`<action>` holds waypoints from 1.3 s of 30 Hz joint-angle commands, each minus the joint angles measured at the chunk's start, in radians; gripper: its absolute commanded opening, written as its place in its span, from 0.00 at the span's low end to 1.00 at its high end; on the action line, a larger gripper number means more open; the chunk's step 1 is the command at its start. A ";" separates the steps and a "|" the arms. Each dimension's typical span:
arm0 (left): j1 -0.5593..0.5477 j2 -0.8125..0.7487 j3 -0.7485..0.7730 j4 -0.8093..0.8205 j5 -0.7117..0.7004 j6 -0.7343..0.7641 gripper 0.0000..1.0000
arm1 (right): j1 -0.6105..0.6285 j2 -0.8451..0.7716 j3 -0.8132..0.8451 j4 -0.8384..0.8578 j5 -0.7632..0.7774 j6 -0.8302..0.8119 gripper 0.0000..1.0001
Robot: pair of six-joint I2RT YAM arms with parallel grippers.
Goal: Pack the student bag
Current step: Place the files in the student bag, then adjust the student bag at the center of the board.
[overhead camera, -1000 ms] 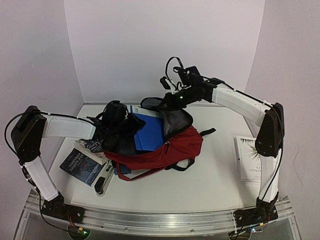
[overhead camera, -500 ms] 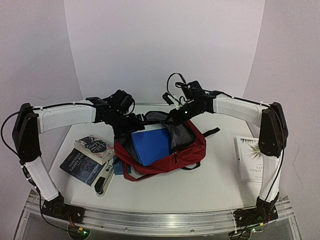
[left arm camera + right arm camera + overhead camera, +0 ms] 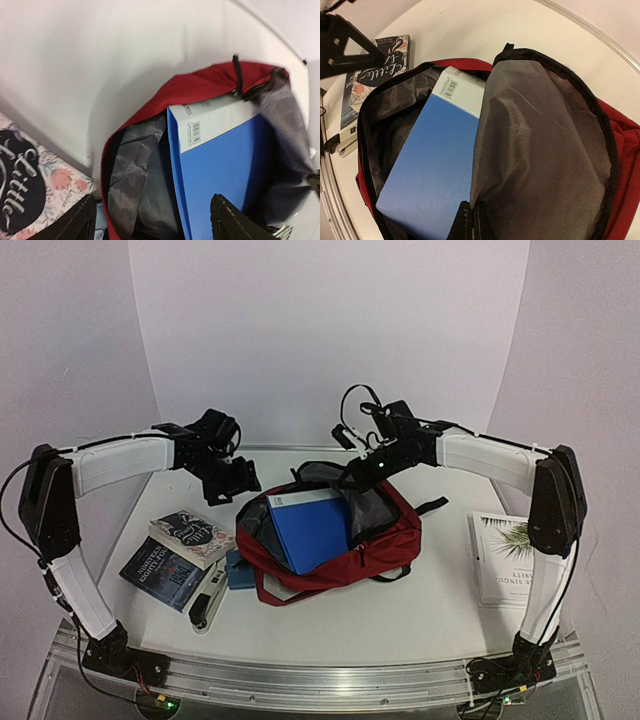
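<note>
The white table (image 3: 420, 610) carries everything, and on it the student bag (image 3: 385, 540) lies flat with its mouth wide open. It sits directly beneath the right gripper (image 3: 471, 206) and below and to the right of the left gripper (image 3: 230, 480). The right jaws are pressed together on the edge of the bag's grey-lined front flap and hold it lifted off the opening. The left jaws stand wide apart with nothing between them, hovering clear of the bag's rim on its left side. A large blue book (image 3: 310, 530) with a white barcoded end lies slanted inside the bag, under and just left of the right jaws, and part of it shows through the opening. A white book (image 3: 505, 560) with a palm-leaf cover lies on the table well off to the right of the right jaws, apart from the bag. Below the left jaws, a floral-cover book (image 3: 190, 535) rests on a dark blue book (image 3: 160, 570). Nearer the arm bases lies a white and black stapler-like item (image 3: 208, 605), beside a small blue object (image 3: 240, 570) that touches the bag's left edge.
</note>
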 commanded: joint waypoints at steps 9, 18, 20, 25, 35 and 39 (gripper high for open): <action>0.017 0.218 0.076 0.059 0.108 0.067 0.62 | -0.004 -0.122 -0.032 0.037 -0.005 -0.013 0.00; 0.016 0.146 0.126 0.114 0.094 0.103 0.01 | -0.005 -0.135 -0.069 0.037 0.014 -0.028 0.00; 0.015 0.114 0.145 0.121 0.096 0.114 0.00 | -0.007 -0.126 -0.070 0.038 0.029 -0.032 0.00; 0.016 0.051 0.155 0.106 0.087 0.141 0.01 | -0.024 -0.101 -0.061 0.037 0.042 -0.029 0.00; 0.060 0.155 0.036 0.077 0.203 0.102 0.59 | -0.029 -0.122 -0.059 0.036 0.002 -0.019 0.00; 0.061 0.213 0.035 0.109 0.270 0.106 0.61 | -0.029 -0.129 -0.065 0.035 0.002 -0.019 0.00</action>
